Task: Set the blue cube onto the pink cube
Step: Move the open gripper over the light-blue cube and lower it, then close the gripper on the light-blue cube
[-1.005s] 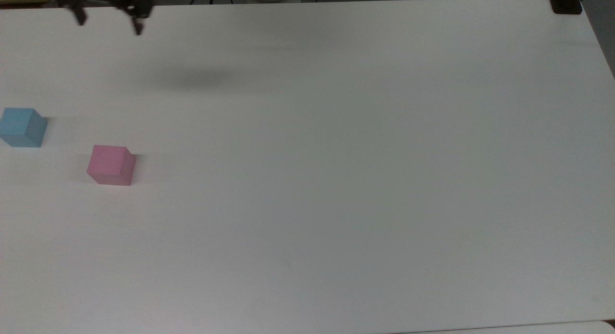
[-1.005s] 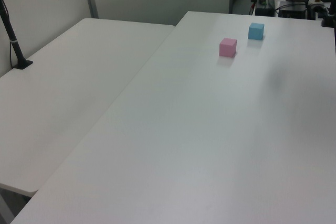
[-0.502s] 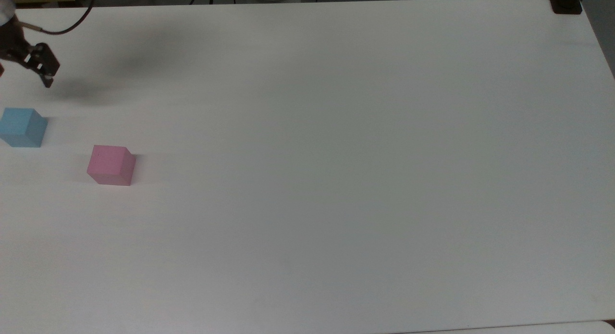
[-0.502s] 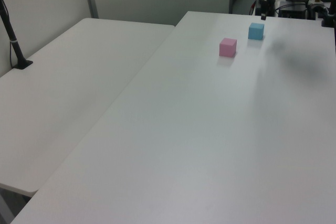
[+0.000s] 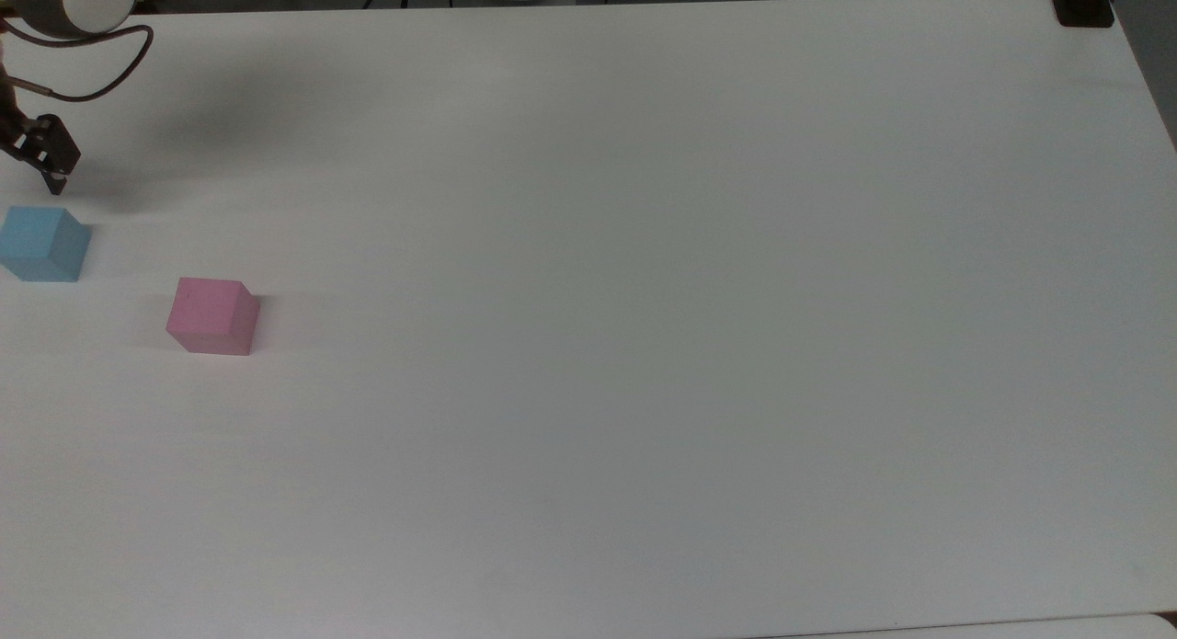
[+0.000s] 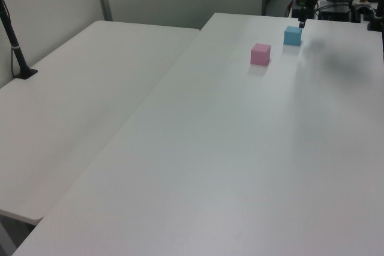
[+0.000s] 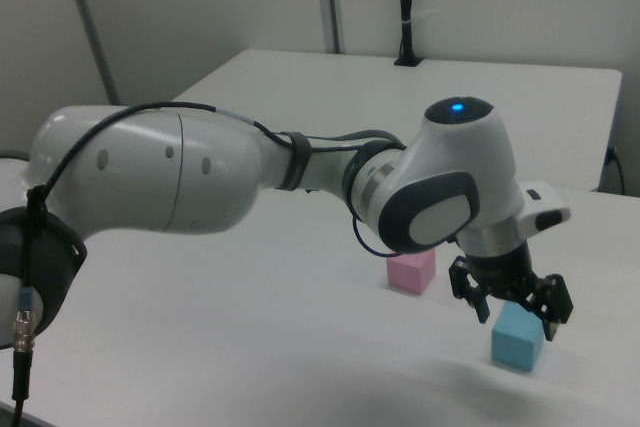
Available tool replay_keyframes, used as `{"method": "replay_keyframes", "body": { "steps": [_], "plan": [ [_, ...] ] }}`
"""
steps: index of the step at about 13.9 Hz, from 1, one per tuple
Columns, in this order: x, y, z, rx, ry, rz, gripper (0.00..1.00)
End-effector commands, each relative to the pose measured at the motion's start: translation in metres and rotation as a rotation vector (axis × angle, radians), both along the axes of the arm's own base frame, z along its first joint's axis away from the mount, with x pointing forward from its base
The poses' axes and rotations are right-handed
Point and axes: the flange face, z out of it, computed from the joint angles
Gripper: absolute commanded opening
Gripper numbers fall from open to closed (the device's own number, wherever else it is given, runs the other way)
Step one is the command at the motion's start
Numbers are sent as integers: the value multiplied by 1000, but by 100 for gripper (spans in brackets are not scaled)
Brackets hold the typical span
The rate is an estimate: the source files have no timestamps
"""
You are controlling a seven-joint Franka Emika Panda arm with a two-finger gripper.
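While my claw (image 7: 512,310) hangs with its fingers spread apart and nothing between them, the blue cube (image 7: 517,336) sits on the white table (image 5: 644,345) just beneath it, untouched. Seen from the top view, the blue cube (image 5: 42,244) lies right below one finger (image 5: 51,156), and the pink cube (image 5: 212,315) rests near it, toward the top view's right, the two apart.

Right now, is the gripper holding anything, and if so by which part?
Nothing is held. The gripper is open and hovers above the blue cube, which sits on the table apart from the pink cube.
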Motion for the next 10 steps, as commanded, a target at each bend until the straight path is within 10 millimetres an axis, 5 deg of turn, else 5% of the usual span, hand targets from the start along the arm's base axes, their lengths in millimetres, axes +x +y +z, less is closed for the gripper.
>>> {"method": "replay_keyframes", "body": {
  "steps": [1, 7, 10],
  "plan": [
    [7, -4, -13, -13, -37, 13, 100],
    [20, -2, -54, 5, -81, -34, 100],
    [23, 3, -56, 10, -85, -43, 100]
  ]
}}
